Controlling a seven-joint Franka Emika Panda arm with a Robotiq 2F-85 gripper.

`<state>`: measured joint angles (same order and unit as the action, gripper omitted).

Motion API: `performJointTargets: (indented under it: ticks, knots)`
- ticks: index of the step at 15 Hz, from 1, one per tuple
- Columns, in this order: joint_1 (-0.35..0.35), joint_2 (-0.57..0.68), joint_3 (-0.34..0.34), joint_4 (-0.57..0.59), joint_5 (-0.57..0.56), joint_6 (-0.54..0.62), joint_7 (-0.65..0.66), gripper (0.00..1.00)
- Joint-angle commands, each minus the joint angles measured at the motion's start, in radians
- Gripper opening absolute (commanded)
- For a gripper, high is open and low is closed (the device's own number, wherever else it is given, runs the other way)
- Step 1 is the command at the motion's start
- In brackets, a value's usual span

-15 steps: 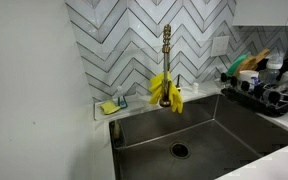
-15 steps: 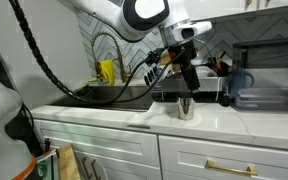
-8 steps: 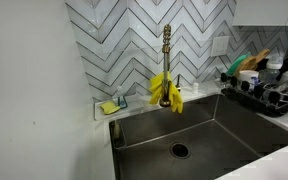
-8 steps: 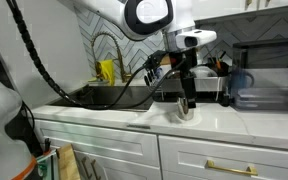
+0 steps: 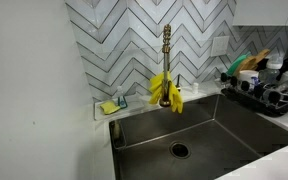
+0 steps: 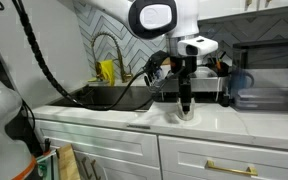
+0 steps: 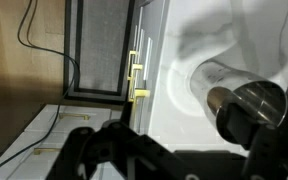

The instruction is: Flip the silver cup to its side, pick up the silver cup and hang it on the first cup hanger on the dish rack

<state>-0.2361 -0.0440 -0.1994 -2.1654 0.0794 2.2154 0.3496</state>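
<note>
The arm [image 6: 154, 15] has come down a little in the last second. It bends over from high up and now points straight down at the counter [image 6: 249, 120], near the dish rack [image 5: 248, 98]. The end effector [image 6: 186, 100] is right at the cup [image 6: 186, 113], which looks to be standing up on the counter. I think closing the fingers to grip it comes next. The fingers are open.

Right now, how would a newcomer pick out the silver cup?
Start at the sink in the white counter. Just past its end nearer the dish rack, a small cup sits on the counter, directly under the pincer. It's the only shiny metal cylinder there, far smaller than the black wire rack behind.
</note>
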Motion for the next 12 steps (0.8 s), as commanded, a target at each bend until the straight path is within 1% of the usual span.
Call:
performJointTargets:
  ticks: [1, 5, 6, 8, 11, 12]
  knots:
    - [0.005, 0.041, -0.009, 0.036, 0.060, -0.010, -0.010, 0.90]
    - [0.011, 0.065, -0.004, 0.058, 0.123, -0.013, -0.017, 0.90]
    - [0.014, 0.071, -0.001, 0.060, 0.129, -0.014, -0.015, 0.91]
    - [0.018, 0.082, 0.000, 0.062, 0.126, -0.005, -0.003, 0.90]
    - [0.020, 0.098, 0.000, 0.069, 0.139, -0.012, 0.000, 0.73]
    - [0.019, 0.103, 0.000, 0.071, 0.143, -0.014, -0.001, 0.54]
